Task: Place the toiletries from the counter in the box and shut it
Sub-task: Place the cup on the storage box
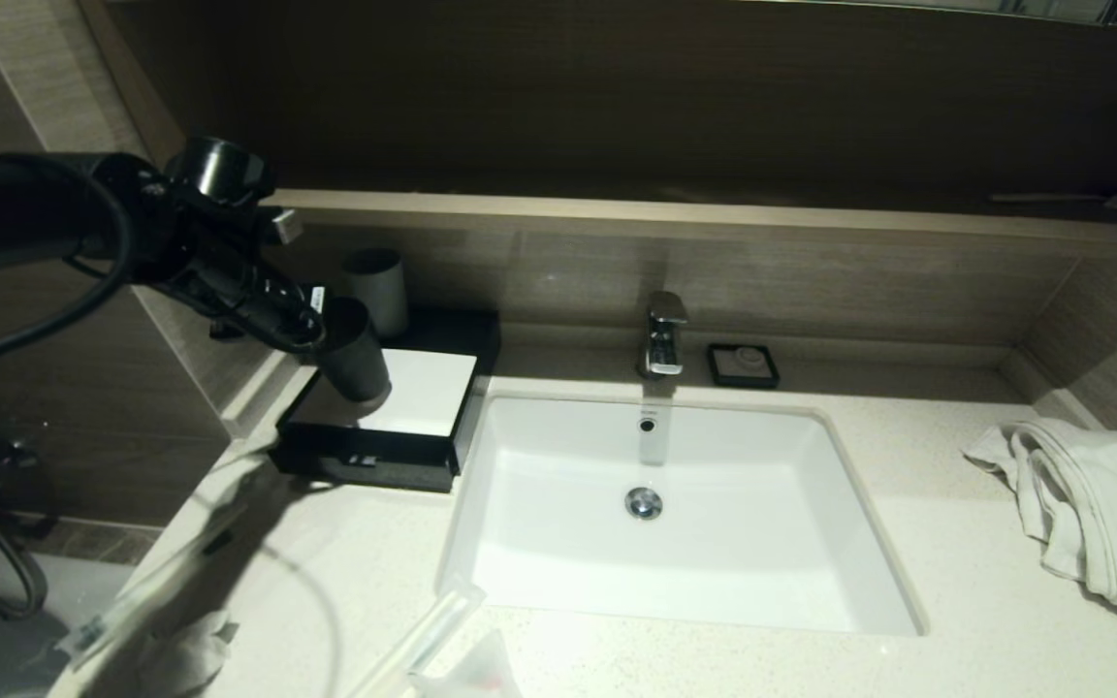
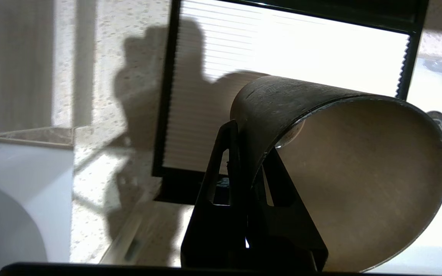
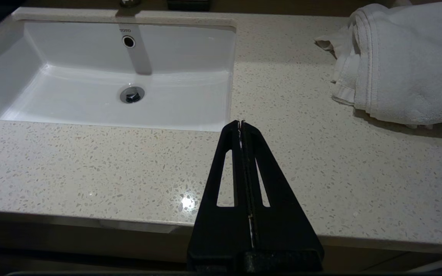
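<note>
Pinching the rim of a dark cup (image 2: 343, 168) with the left gripper (image 2: 249, 168), 1 finger outside the wall and 1 inside, and holding it tilted above the white top panel of the box (image 1: 394, 407). Carrying the cup, judging by the pose, to set it down on the box's white top panel. Risking a slip: gripping only a thin edge of a tilted cup, so any jolt could be letting it swing, drop onto the panel and roll toward the sink (image 1: 685, 514) off to the gripper's right. Also risking a knock against the second cup (image 1: 376, 288) standing just behind, if swinging back too far. Showing nothing inside the held cup in the left wrist view; showing nothing of the box's drawer contents either, with the front sitting only slightly proud and the inside hidden. Leaving the toiletries (image 1: 166, 582) untouched on the counter (image 1: 714, 669), well below and in front of the gripper near the front edge: 1 long clear-wrapped stick, another stick (image 1: 428, 630) nearer the basin, and crumpled white packets beside them. Resting the right gripper (image 3: 243, 126), fingers pressed together on nothing, well above the counter's front edge, far to the right, near the white towel (image 3: 393, 61).
</note>
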Controlling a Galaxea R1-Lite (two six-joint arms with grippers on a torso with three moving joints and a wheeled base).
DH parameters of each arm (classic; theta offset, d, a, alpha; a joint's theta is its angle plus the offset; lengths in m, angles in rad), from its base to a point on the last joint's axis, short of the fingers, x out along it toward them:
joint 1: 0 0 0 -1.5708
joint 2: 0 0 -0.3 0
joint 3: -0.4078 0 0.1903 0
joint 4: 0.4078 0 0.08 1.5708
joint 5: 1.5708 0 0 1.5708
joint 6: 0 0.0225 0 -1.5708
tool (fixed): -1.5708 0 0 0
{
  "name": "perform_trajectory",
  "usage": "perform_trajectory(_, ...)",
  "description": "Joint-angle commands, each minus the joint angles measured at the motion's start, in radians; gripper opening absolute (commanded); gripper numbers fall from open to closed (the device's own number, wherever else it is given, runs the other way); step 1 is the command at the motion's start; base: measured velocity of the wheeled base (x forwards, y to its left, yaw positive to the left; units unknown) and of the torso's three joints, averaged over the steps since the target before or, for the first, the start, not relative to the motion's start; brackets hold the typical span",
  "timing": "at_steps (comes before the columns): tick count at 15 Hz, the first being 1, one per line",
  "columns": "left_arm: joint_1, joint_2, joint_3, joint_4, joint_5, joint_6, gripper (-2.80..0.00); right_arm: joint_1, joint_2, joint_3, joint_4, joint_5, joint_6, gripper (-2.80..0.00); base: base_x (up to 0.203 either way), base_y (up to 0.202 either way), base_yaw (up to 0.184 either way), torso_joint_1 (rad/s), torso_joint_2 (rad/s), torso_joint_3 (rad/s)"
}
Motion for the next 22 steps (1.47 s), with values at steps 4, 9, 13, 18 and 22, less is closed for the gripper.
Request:
perform_trajectory(4,-0.021,0.016,-0.002,-0.018,0.000,0.001,-2.80,0.000,0.000,0.000,0.000,0.000,0.000,-2.80,0.000,0.000,0.000,0.000,0.00,0.000)
perform_trajectory(9,-0.024,0.009,-0.002,-0.012,0.000,0.001,-2.80,0.000,0.000,0.000,0.000,0.000,0.000,-2.80,0.000,0.000,0.000,0.000,0.00,0.000)
perform_trajectory(13,-0.024,0.010,-0.001,-0.001,0.000,0.001,-2.80,0.000,0.000,0.000,0.000,0.000,0.000,-2.80,0.000,0.000,0.000,0.000,0.00,0.000)
perform_trajectory(18,-0.024,0.011,-0.001,0.005,0.000,0.001,-2.80,0.000,0.000,0.000,0.000,0.000,0.000,-2.80,0.000,0.000,0.000,0.000,0.00,0.000)
perform_trajectory(22,-0.033,0.014,-0.001,0.013,0.000,0.001,-2.80,-0.001,0.000,0.000,0.000,0.000,0.000,-2.80,0.000,0.000,0.000,0.000,0.00,0.000)
